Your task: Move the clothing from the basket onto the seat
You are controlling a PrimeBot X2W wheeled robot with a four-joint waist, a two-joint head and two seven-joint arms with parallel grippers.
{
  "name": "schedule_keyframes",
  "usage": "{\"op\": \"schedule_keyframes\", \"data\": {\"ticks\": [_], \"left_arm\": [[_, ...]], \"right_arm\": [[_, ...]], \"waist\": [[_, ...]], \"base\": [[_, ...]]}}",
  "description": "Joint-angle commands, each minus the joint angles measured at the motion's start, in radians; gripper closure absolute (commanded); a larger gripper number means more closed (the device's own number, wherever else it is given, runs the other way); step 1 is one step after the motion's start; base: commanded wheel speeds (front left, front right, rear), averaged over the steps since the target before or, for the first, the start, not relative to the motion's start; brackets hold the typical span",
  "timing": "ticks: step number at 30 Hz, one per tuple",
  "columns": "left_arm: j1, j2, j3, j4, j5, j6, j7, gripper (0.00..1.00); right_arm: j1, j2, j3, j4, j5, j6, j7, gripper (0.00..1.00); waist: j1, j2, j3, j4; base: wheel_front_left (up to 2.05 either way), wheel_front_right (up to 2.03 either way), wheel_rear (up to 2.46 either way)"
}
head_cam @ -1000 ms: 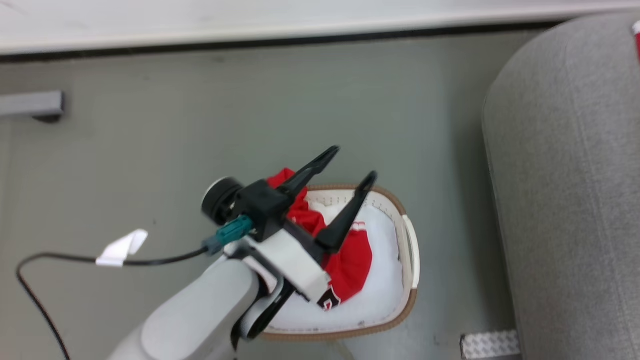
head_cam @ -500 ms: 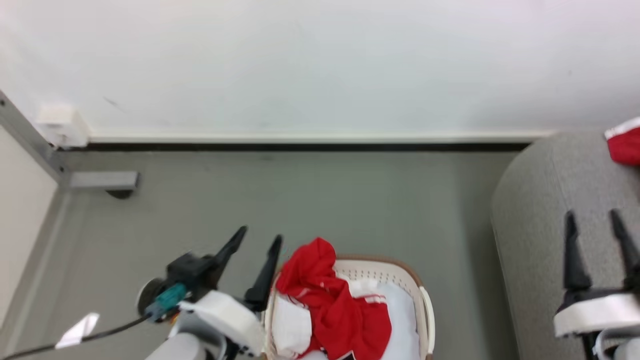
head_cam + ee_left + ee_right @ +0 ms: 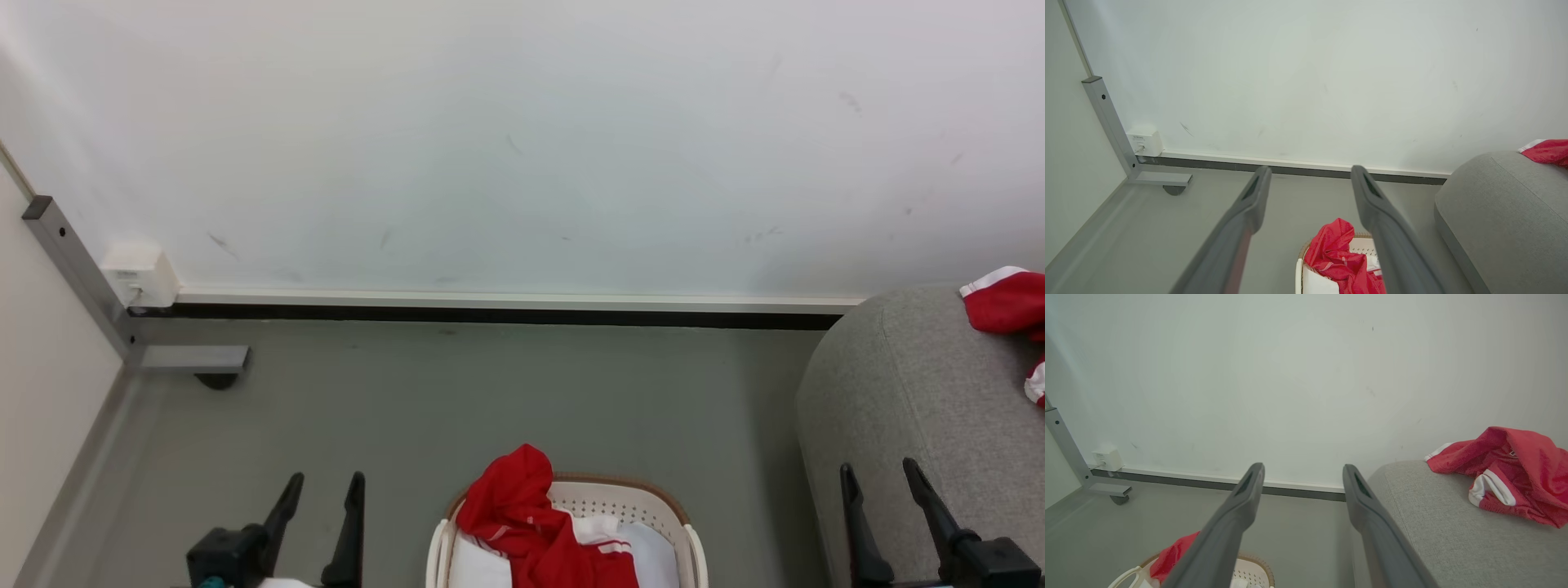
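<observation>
The jersey lies heaped in the basket, one red fold standing up over the far left rim, with a white cloth beside it inside. The basket stands on the floor just beside the rounded arm of the sofa. In the head view the jersey sits between the two grippers and touches neither. The left gripper is over bare floor to the left of the basket, apart from it, with its fingers spread wide and nothing between them. The right gripper is at the sofa arm, to the right of the basket, also wide open and empty. In the left wrist view the jersey shows low between the two fingers, close to the right-hand one, which crosses in front of part of the basket. In the right wrist view a bit of red in the basket shows beside the left-hand finger at the bottom edge. A second red garment with white trim lies crumpled on the sofa, well apart from both grippers.
</observation>
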Motion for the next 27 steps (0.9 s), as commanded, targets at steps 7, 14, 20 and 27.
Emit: {"op": "schedule_keyframes", "data": {"ticks": [7,14,20,27], "left_arm": [[0.077,-0.063,0.094,0.011,0.084,-0.061,-0.001,0.00],[0.075,-0.110,0.151,0.034,0.135,-0.118,-0.001,0.00],[0.065,-0.141,0.190,0.051,0.172,-0.153,-0.001,0.00],[0.070,-0.166,0.225,0.061,0.213,-0.185,-0.001,0.00]], "right_arm": [[0.044,0.001,0.022,0.039,0.034,-0.003,0.000,0.00],[0.047,0.001,0.033,0.046,0.043,-0.003,0.000,0.00],[0.044,0.001,0.038,0.052,0.045,-0.003,0.000,0.00],[0.043,0.001,0.035,0.048,0.048,-0.003,0.000,0.00]], "waist": [[0.0003,0.0000,-0.022,-0.010],[0.0003,0.0000,-0.024,-0.022],[0.0003,0.0000,-0.027,-0.026],[0.0003,0.0000,-0.028,-0.023]], "base": [[0.00,0.00,0.00],[0.00,0.00,0.00],[0.00,0.00,0.00],[0.00,0.00,0.00]]}}
